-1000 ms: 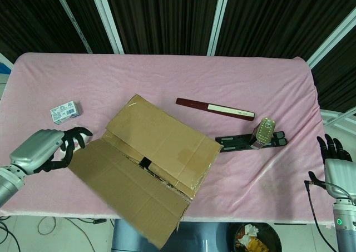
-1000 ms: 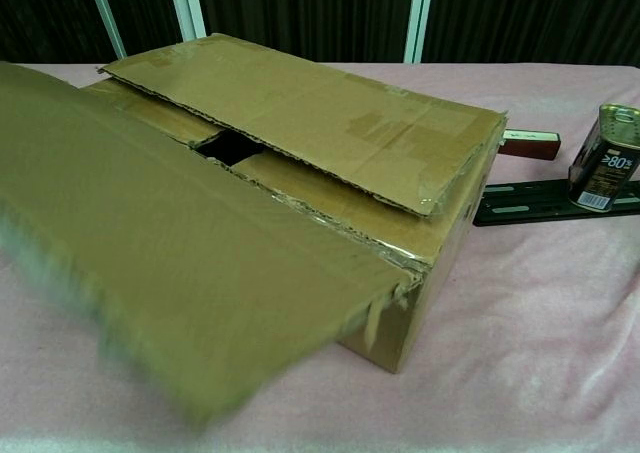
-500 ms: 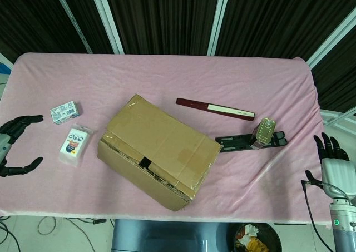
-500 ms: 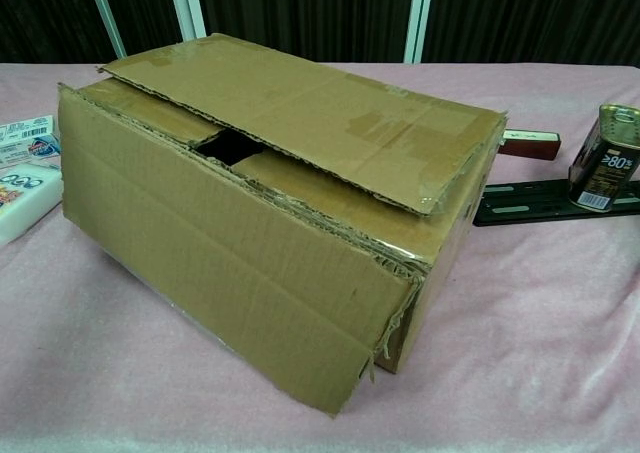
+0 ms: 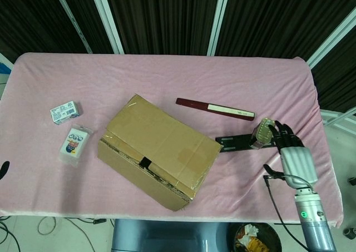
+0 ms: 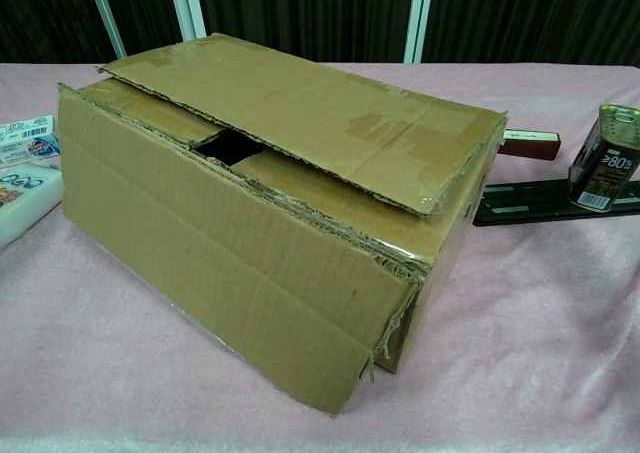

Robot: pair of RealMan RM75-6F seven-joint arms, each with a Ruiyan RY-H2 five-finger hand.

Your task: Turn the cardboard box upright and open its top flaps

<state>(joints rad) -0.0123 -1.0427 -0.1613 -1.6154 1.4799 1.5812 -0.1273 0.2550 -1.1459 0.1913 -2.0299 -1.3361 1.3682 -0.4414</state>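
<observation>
The pink surface (image 5: pixel 167 79) carries it all; the cardboard box (image 5: pixel 158 152) sits at its middle near the front edge, one long flap hanging down its front, another lying on top; my right hand (image 5: pixel 290 149), fingers spread and holding nothing, hovers beside the tin can (image 5: pixel 262 133); my left hand is barely visible, so its state I cannot tell.

Matt corrugated cardboard box (image 6: pixel 300 233) (torn edges) on soft pink cloth (image 5: pixel 222 85); glossy metal tin (image 6: pixel 606 170)

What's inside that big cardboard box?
Only a dark gap shows between the top flaps of the cardboard box. The flaps cover everything else, so its contents, if any, cannot be seen in either view.
</observation>
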